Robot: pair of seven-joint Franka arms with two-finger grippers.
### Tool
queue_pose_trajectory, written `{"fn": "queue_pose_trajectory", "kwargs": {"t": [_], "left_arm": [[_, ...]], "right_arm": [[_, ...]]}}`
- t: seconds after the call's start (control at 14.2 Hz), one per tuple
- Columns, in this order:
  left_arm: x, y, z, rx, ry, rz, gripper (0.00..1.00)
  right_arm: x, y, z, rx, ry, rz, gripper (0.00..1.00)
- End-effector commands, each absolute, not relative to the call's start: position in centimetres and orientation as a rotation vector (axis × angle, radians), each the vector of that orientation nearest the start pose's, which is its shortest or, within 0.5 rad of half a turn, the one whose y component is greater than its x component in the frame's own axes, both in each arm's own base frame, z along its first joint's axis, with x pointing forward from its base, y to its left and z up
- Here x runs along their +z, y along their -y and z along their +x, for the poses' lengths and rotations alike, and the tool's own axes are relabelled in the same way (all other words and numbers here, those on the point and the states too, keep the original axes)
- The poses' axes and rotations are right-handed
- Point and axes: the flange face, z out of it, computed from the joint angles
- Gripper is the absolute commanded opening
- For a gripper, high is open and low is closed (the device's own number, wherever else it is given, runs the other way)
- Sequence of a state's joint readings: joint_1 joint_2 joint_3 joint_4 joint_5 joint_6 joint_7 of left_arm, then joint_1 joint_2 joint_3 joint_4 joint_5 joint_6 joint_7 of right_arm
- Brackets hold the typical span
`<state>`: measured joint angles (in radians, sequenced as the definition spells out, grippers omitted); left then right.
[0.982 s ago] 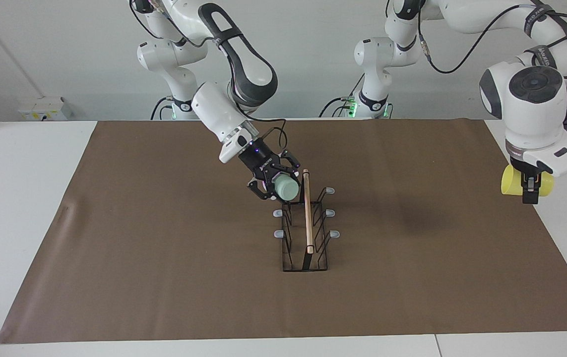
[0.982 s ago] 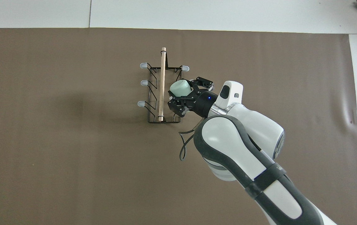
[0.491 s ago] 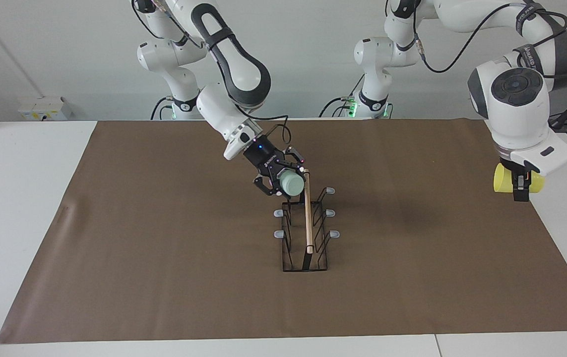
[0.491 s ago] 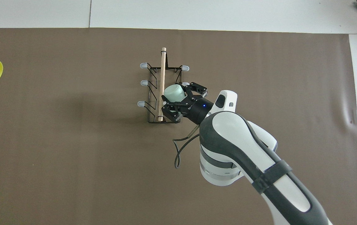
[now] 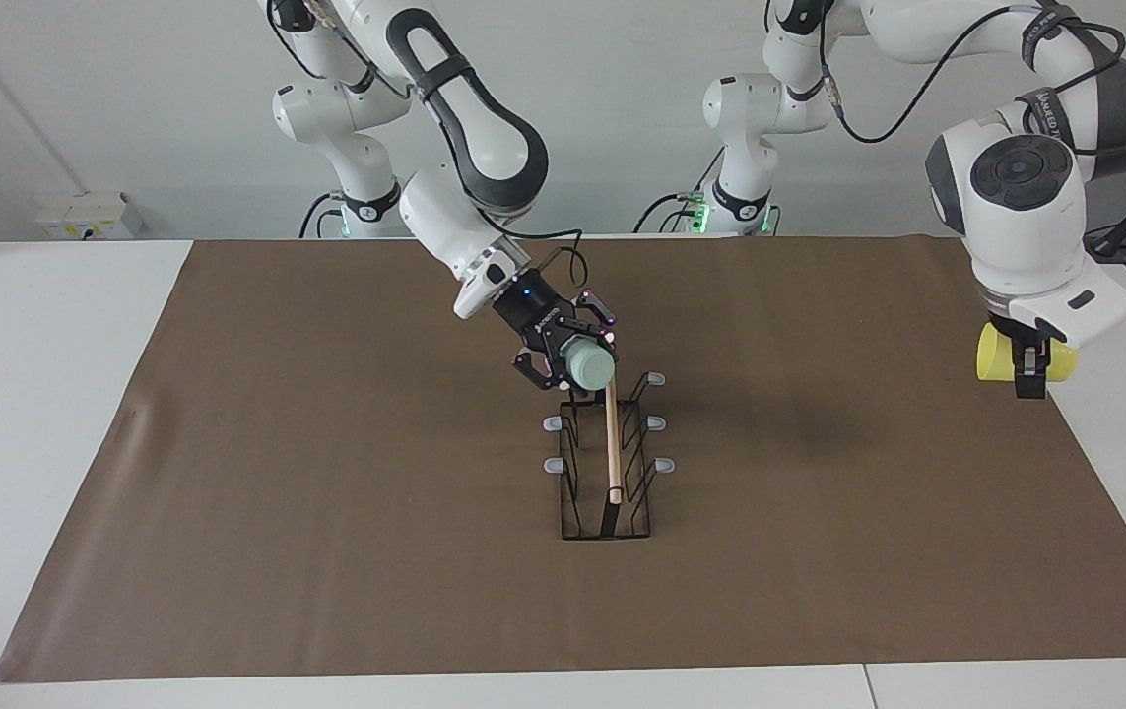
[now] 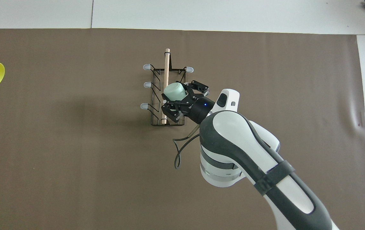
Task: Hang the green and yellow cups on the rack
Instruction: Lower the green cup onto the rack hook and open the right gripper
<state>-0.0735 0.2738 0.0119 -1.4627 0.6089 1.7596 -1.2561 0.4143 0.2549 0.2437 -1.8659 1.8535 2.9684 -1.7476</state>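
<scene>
cups of thin plastic, both in the air. right pincer [image 5: 567, 358] is clenched on the green cup [image 5: 590, 369] at the centre of the facing view, tilted over the rack [image 5: 608, 463] at the top end of its wooden rod [image 5: 612, 448]. left pincer [image 5: 1028, 371] grips the yellow cup [image 5: 996, 355] at the right edge, above the bench [image 5: 50, 394] – it waits. i judge the cups light, smooth, easy to squeeze – take them by the wall near the rim, mouth free for a prong.
</scene>
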Motion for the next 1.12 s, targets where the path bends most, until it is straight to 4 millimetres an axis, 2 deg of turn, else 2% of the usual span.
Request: {"fn": "queue_pose_trajectory", "kwargs": {"t": [0.0, 0.14, 0.49, 0.63, 0.84, 1.05], "left_arm": [[54.6, -0.7, 64.2, -0.538, 1.354, -2.224, 0.0], [54.6, -0.7, 64.2, -0.538, 1.354, -2.224, 0.0], [54.5, -0.6, 64.2, -0.539, 1.351, -2.227, 0.0], [54.5, -0.6, 64.1, -0.543, 1.361, -2.224, 0.0], [54.3, -0.6, 64.0, -0.542, 1.362, -2.224, 0.0], [54.3, -0.5, 64.0, -0.541, 1.359, -2.225, 0.0]], "right_arm": [[42.0, -32.9, 55.3, -1.207, 0.621, -2.176, 0.0], [41.9, -32.3, 55.9, -1.226, 0.689, -2.19, 0.0], [39.0, -31.9, 55.3, -1.195, 0.735, -2.246, 0.0], [38.7, -31.9, 55.2, -1.188, 0.731, -2.252, 0.0], [37.3, -31.3, 54.1, -1.153, 0.743, -2.282, 0.0], [36.0, -31.2, 52.1, -1.1, 0.678, -2.3, 0.0]]}}
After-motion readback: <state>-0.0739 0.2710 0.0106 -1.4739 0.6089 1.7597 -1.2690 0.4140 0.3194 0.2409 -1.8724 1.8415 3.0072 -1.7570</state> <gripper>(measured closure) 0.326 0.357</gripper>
